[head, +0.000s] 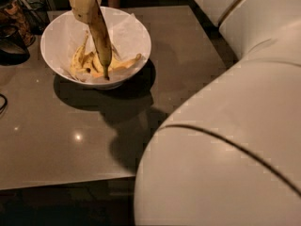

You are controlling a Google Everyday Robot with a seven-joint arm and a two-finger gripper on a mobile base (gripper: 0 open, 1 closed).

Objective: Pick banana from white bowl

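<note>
The white bowl [136, 36], lined with crumpled white paper, stands at the back left of the dark table [70, 140]. My gripper [85, 3] reaches down from the top edge over the bowl and is shut on the upper end of the banana [101, 40]. The banana is long, brown-freckled and hangs nearly upright. Its dark lower tip points into the bowl, close to the fruit there; I cannot tell if it touches. Shorter yellow bananas [81, 62] lie in the bottom of the bowl.
My arm's large white links [225, 145] fill the right and lower right of the view and hide that part of the table. A dark object [10, 48] and a patterned jar [13, 14] stand at the left edge. The table's front edge [66, 182] runs along the bottom.
</note>
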